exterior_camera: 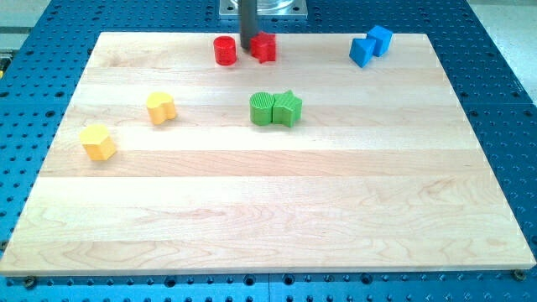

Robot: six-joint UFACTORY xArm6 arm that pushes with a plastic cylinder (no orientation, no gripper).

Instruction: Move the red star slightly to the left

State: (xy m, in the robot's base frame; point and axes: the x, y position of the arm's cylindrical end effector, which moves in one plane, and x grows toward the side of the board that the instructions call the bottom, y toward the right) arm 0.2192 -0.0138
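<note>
1. The red star (265,47) sits near the top edge of the surface (268,210), not hidden by my rod.
2. My tip (249,48) is wedged between it and the red cylinder (225,50) – on the star's left side.
3. No claw here, just the rod.
4. Risk: pushing from here shoves it right, or bumps the cylinder – probably need to go around.

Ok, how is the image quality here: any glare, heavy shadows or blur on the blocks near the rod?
Camera view: lighting even, no glare on the wooden board; shadows soft and short beside the blocks; my tip sits between the red cylinder and red star, both slightly soft-edged, so contact is unclear; the board's edges converge toward the view's top.
</note>
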